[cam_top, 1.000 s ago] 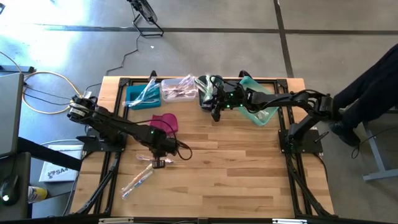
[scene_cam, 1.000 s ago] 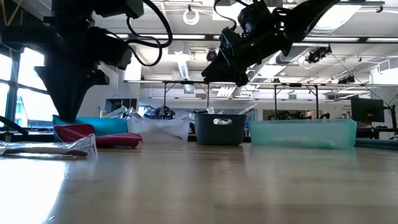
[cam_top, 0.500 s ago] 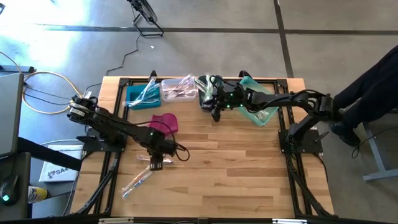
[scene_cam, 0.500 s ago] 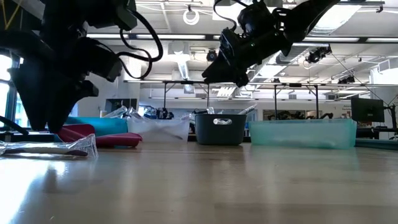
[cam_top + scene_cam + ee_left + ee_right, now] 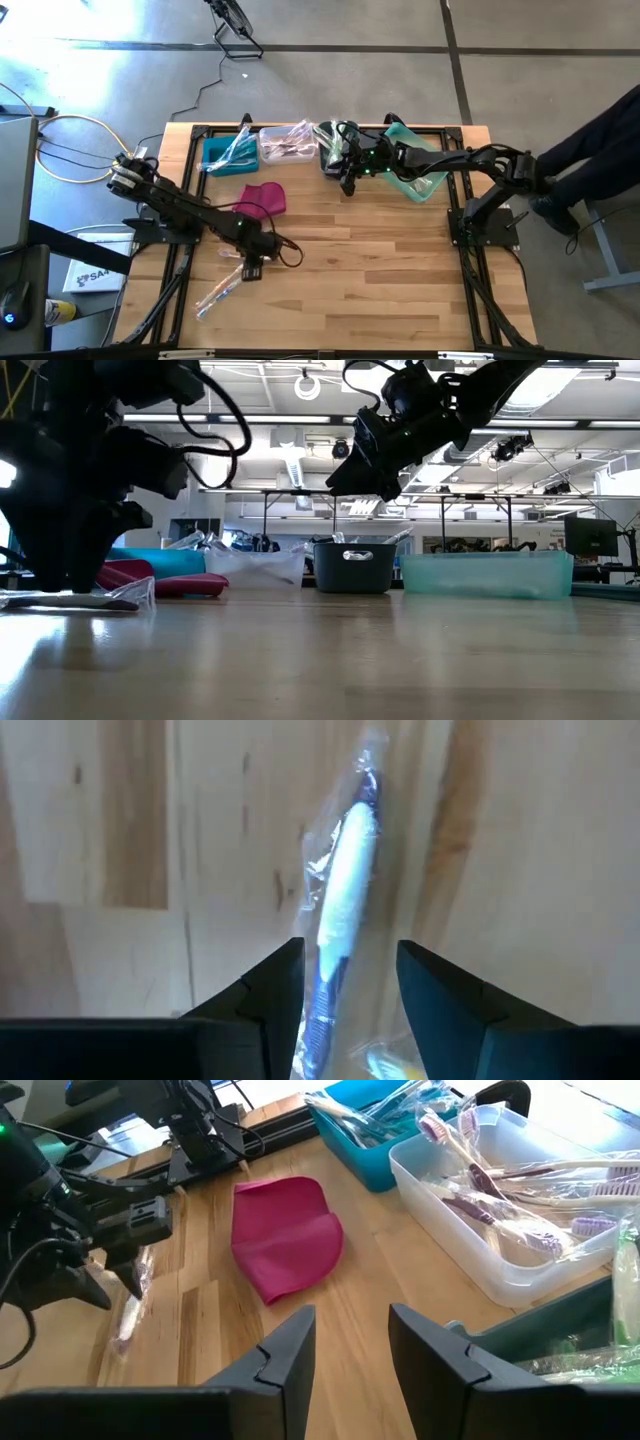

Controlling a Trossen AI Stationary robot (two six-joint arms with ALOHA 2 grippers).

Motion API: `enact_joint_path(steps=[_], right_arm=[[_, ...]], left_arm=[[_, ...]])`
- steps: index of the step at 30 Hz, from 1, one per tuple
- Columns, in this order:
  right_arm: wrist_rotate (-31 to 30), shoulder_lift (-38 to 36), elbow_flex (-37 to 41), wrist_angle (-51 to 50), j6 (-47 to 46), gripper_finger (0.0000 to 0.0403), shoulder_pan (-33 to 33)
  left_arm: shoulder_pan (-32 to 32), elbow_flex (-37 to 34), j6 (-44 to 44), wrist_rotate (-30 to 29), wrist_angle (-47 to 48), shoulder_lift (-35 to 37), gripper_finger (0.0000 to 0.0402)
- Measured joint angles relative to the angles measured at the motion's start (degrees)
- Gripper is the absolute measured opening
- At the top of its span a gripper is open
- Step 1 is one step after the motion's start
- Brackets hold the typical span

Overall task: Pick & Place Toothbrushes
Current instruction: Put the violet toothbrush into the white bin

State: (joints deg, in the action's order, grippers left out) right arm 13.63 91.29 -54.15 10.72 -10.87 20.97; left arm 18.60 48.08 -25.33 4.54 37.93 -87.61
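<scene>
A wrapped toothbrush (image 5: 350,850) with a blue and white handle lies flat on the wooden table. My left gripper (image 5: 350,948) is open and points down over it, one finger on each side of the handle; I see no touch. In the high view this gripper (image 5: 250,271) is at the table's near left, with another wrapped toothbrush (image 5: 220,291) lying just nearer. Toothbrushes fill the blue bin (image 5: 228,155) and the clear bin (image 5: 287,143). My right gripper (image 5: 350,1315) hangs open and holds nothing, high above the table by the dark grey bin (image 5: 335,150).
A magenta pouch (image 5: 262,197) lies flat between the bins and my left gripper. A teal bin (image 5: 418,170) stands at the far right under the right arm. The bins line the far edge. A person's dark leg (image 5: 600,125) shows beyond the table's right edge.
My left gripper has sunk toward the table and shifted a little toward the near left, coming down over the wrapped toothbrush. The toothbrushes and my right arm have kept still.
</scene>
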Motion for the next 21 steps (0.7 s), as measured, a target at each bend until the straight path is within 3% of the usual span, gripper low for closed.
enact_joint_path(steps=[5, 21], right_arm=[[-0.1, 0.0, 0.0, 0.0, 0.0, 0.0121, 0.0], [-0.1, 0.0, 0.0, -0.2, -1.4, 0.0121, -0.8]], left_arm=[[1.1, -1.8, -3.8, -4.0, -0.6, 0.0, 0.0157], [1.0, -4.7, -5.3, -7.3, -4.3, 0.1, 0.0142]])
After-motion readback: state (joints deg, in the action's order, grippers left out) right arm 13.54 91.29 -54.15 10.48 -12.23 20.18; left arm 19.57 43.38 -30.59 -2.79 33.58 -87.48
